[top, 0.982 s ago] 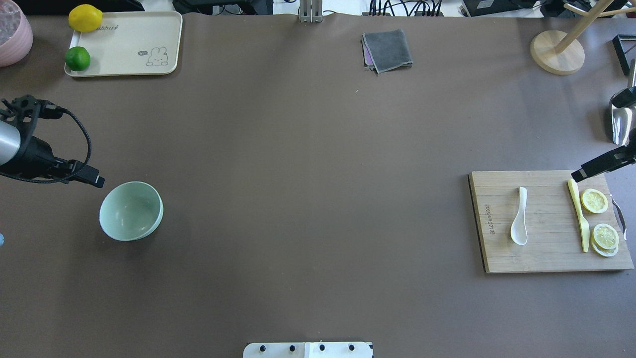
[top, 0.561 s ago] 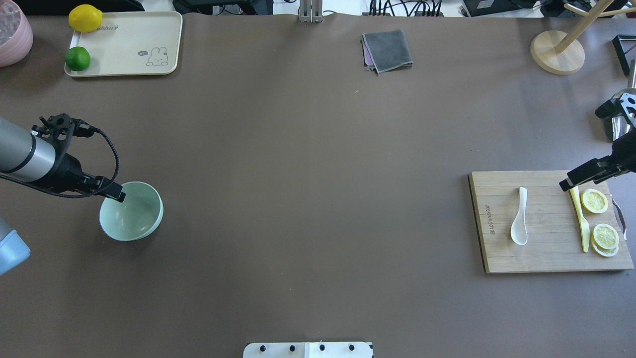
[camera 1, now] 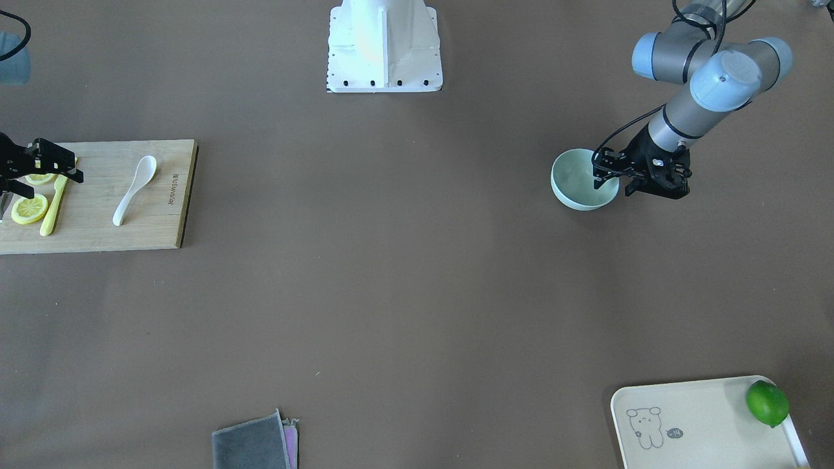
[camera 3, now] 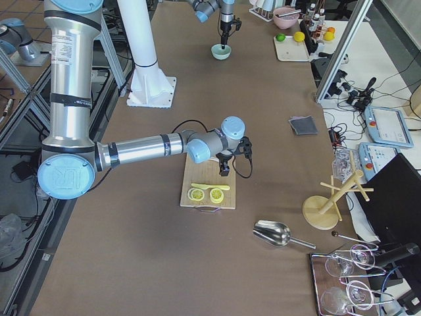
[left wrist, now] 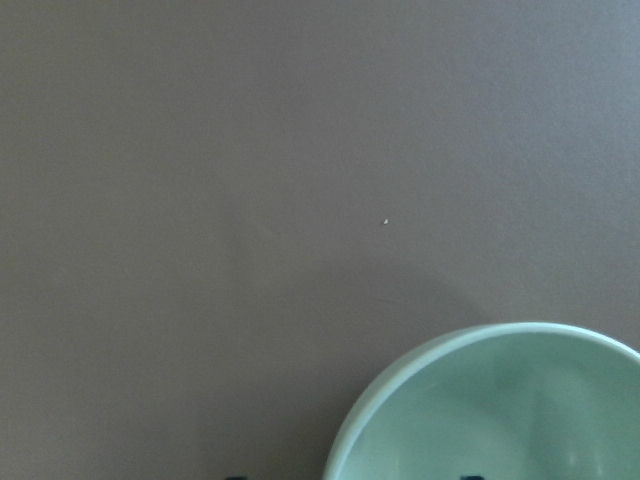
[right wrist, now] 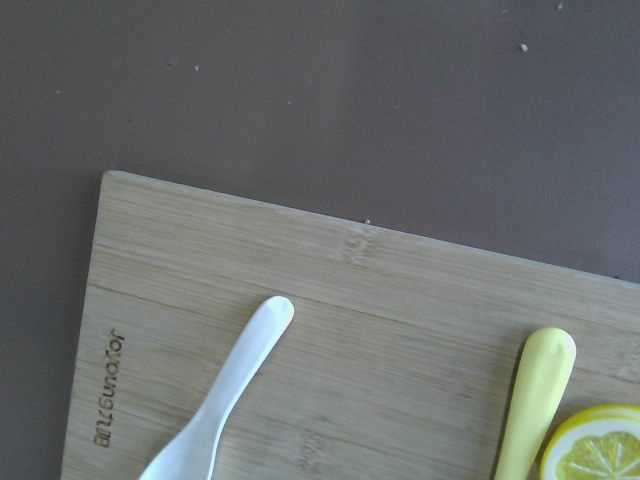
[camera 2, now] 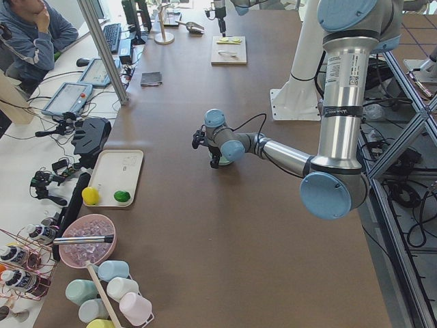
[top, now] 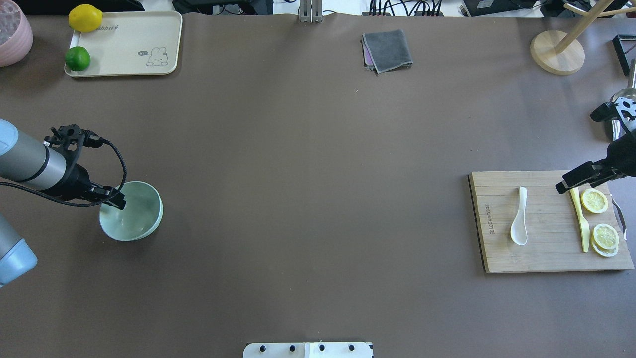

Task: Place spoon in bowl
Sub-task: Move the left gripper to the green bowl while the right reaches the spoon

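Note:
The white spoon lies on the bamboo cutting board, scoop toward me; it also shows in the front view and the right wrist view. The mint-green bowl stands empty at the table's left. My left gripper is open and points down at the bowl's left rim, its jaws on either side of the rim in the front view. My right gripper looks open and hovers over the board's far right part, above the knife handle and well to the right of the spoon.
A yellow knife and lemon slices lie on the board right of the spoon. A cream tray with a lime and a lemon sits far left. A grey cloth and a wooden stand are at the back.
My left gripper has moved right and come down at the bowl's left rim. My right gripper has shifted left over the board's far edge. The spoon and the bowl have not moved.

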